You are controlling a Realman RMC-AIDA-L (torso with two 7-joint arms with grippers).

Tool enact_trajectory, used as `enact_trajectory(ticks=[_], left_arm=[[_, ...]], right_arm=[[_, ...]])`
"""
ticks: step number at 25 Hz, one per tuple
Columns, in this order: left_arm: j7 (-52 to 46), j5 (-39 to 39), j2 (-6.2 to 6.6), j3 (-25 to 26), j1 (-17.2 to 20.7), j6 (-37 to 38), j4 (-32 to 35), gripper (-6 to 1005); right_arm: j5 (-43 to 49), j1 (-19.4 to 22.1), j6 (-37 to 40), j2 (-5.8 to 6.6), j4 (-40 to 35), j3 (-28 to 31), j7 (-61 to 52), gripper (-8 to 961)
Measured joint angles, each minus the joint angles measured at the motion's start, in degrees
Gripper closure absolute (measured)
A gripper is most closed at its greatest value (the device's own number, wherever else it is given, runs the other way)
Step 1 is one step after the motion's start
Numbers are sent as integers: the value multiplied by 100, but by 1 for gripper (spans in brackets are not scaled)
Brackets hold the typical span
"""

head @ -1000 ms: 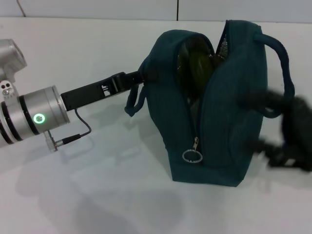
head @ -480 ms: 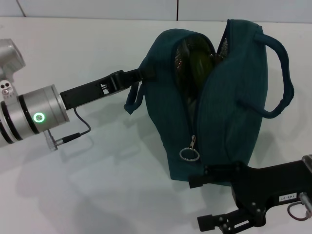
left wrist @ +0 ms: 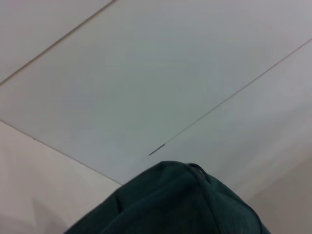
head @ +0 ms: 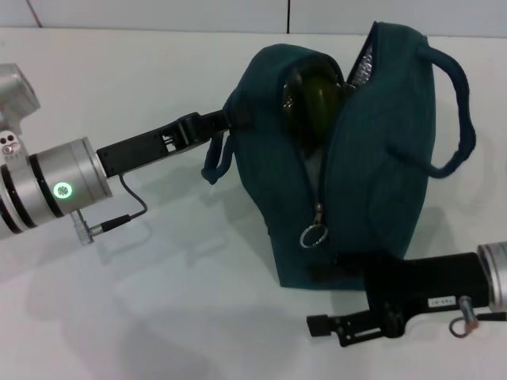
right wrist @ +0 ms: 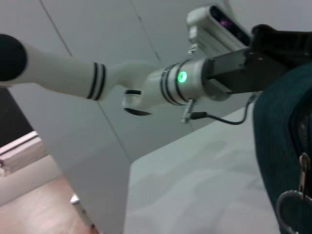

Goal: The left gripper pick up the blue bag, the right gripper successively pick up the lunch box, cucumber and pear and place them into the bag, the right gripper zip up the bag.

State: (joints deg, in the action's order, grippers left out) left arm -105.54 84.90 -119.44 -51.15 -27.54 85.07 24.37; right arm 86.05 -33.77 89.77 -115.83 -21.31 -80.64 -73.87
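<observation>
A green ring light is glowing on the left arm's silver cylindrical wrist (head: 59, 190), with a thin black cable (head: 127, 212) looping beneath. The black left gripper (head: 226, 123) and black right gripper (head: 325, 299) are wearing small white labels.

A white bench (head: 158, 317) spans the scene; behind it stands a pale wall (head: 158, 14), seemingly panelled with thin seams.

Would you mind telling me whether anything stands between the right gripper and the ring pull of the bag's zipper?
Nothing visible does. The right gripper sits low at the foot of the blue bag, just below the ring pull, which hangs free on the bag's front. Only bare fabric lies between them. The left gripper holds the bag's left side, clear of the zipper.
</observation>
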Motion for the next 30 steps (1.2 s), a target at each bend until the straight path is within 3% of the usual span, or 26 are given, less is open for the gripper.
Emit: enact_trajectory(ticks=[13,30], left_arm=[[65,-10,7,0,28,-4,-3,933],[73,-17,16,0,30,-61,-3,933]], right_arm=[[-998,98,-265,-36,-1,-51,675,120],[-1398,306,-391,-36,38,-7,911,129]])
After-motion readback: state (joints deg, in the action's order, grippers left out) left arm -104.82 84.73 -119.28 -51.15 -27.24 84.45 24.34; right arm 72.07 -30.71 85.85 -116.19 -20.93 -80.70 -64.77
